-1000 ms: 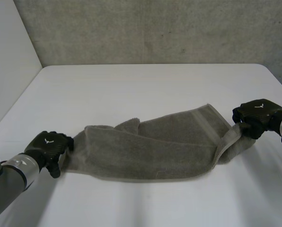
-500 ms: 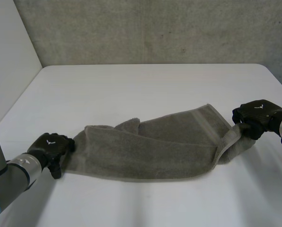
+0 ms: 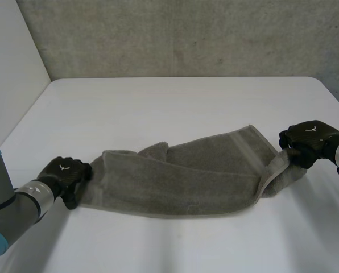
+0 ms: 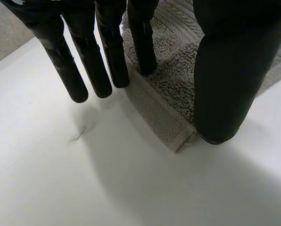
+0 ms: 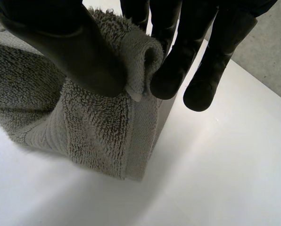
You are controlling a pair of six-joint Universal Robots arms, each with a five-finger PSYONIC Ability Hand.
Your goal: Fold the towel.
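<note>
- From the head view, we see the towel lying rumpled and stretched across the near half of the white table, with a hand at each end. The left hand sits at the towel's left end. The right hand is at the right end, where the cloth rises off the table into its grip.
- In the left wrist view, we find the left hand slack, with its fingers straight and pointing down. One fingertip touches the towel just behind the hem, and the thumb rests by the corner, which lies flat on the table. The other fingers hang just beside the edge, over bare table.
- In the right wrist view, we see the right hand holding the towel — a rolled fold of the edge is pinched between thumb and fingers. The rest hangs down to the table.
</note>
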